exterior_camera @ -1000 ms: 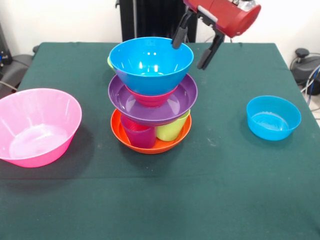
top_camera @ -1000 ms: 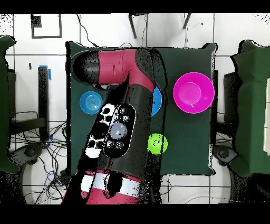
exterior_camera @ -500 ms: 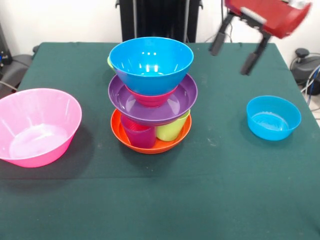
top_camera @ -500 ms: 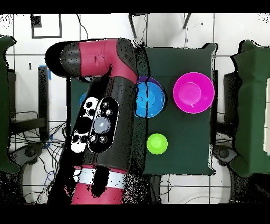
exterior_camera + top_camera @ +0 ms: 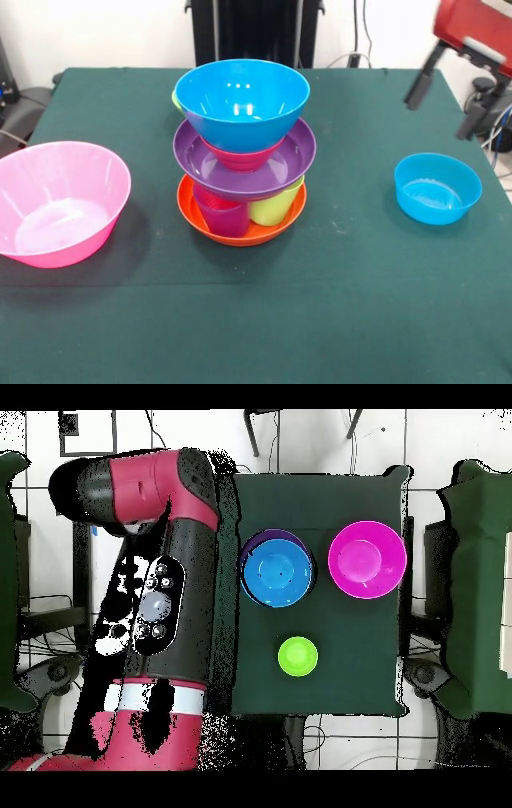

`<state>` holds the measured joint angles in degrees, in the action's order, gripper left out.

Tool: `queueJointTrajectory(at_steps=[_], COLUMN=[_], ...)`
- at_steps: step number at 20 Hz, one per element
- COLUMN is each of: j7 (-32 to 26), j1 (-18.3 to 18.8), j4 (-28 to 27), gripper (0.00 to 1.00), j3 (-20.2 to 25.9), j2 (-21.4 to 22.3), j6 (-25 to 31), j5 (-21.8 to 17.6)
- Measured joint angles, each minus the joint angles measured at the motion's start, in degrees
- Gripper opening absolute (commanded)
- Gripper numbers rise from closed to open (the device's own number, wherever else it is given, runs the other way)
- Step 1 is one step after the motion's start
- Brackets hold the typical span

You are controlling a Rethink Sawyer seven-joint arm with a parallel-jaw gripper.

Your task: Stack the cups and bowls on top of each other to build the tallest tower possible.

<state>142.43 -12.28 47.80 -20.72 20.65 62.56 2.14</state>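
The tower (image 5: 242, 152) stands mid-table: an orange bowl (image 5: 240, 230) at the base holds a purple cup (image 5: 222, 216) and a lime green cup (image 5: 272, 210). On the cups rests a purple bowl (image 5: 280, 168), then a small red bowl (image 5: 240, 157), and a big blue bowl (image 5: 242, 100) on top. From above, the blue bowl (image 5: 277, 574) covers most of the stack. My gripper (image 5: 442, 102) hangs open and empty at the upper right, above and behind the small light blue bowl (image 5: 438, 188). The overhead view hides that bowl and the gripper under the arm.
A big pink bowl (image 5: 60, 200) sits alone at the left, also visible from above (image 5: 367, 559). A small green bowl (image 5: 298, 655) stands by itself; in the front view only a sliver of the green bowl (image 5: 174, 101) shows behind the tower. The arm (image 5: 160, 604) covers one table edge.
The open gripper has swung away from the blue top bowl, rightward in the front view, to above the light blue bowl. In the overhead view the arm uncovered the tower. No bowl moved.
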Motion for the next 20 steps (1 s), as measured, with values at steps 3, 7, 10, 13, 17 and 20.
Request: queueJointTrajectory(at_steps=[3, 7, 10, 13, 17, 20], j7=[1.06, 3.94, 5.62, 8.14, 10.51, 11.76], j1=[-0.86, -2.20, -2.73, -3.47, -3.93, -4.00], j4=[-1.75, -4.07, -4.54, -4.78, -5.13, -5.51], gripper=[1.00, 1.00, 1.00, 1.00, 1.00, 1.00], j3=[-0.59, -1.82, -2.44, -3.60, -4.50, -4.79], j2=[-2.30, -6.66, -8.46, -10.87, -13.26, -14.95], j6=[0.01, -0.01, -0.01, -0.01, -0.02, -0.13], j5=[0.97, 2.37, 2.95, 3.55, 3.65, 3.73])
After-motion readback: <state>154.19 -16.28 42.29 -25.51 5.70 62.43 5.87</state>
